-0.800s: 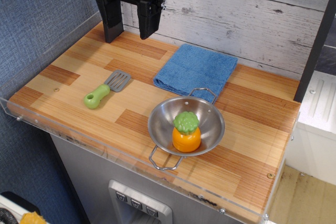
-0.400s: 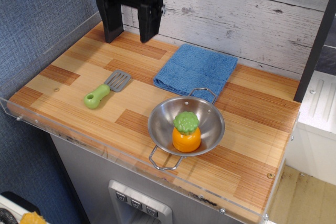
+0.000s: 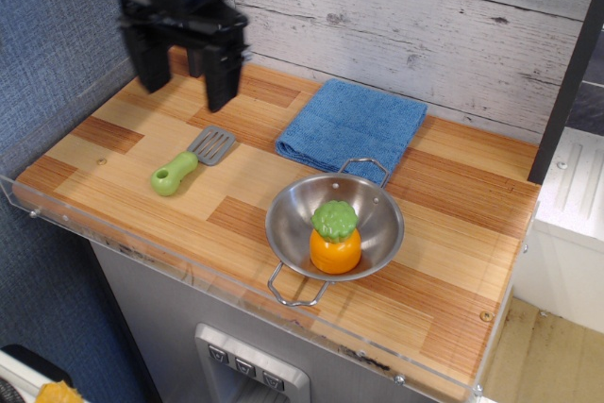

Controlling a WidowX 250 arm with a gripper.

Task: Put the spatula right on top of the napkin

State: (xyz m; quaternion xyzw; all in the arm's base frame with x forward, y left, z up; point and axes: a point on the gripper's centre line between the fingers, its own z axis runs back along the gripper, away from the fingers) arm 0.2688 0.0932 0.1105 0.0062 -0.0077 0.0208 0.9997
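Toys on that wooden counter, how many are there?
2. The green-handled spatula lies flat at the left, below the open jaws of the gripper. The orange toy sits inside the steel bowl. None seem hidden.

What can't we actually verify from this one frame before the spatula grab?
- End effector: its height above the table can't be judged from this single view.
- Arm above the end effector: cut off by the top edge.
- Orange toy: its base is hidden by the bowl wall.
- Spatula underside and napkin fold layers: not visible.
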